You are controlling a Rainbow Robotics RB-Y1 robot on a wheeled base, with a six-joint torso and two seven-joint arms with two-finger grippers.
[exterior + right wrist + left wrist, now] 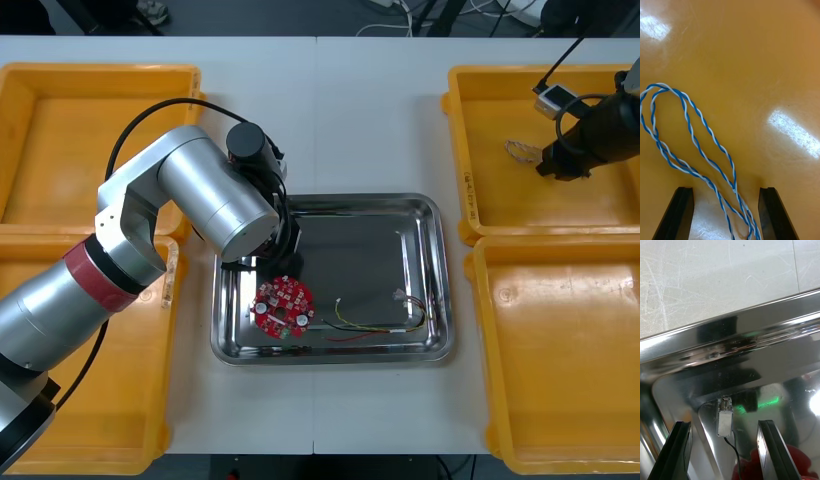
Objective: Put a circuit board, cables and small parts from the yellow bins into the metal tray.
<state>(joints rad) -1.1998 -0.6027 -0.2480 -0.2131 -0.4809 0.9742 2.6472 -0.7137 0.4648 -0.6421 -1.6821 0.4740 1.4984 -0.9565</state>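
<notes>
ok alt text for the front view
The left gripper hangs over a metal tray holding a red circuit board and a red and yellow cable. The right gripper reaches into the far right yellow bin, by a twisted cable.

Under my matt black fingers (681, 450) — a mirror-bright metal tray (733, 335) on a scuffed, dull desk (715, 277); the yellow bin (752, 56) gleams like smooth, glossy plastic.

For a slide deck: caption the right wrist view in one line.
Right gripper, jaws open, straddles the twisted blue and white cable lying in a yellow bin.
</notes>
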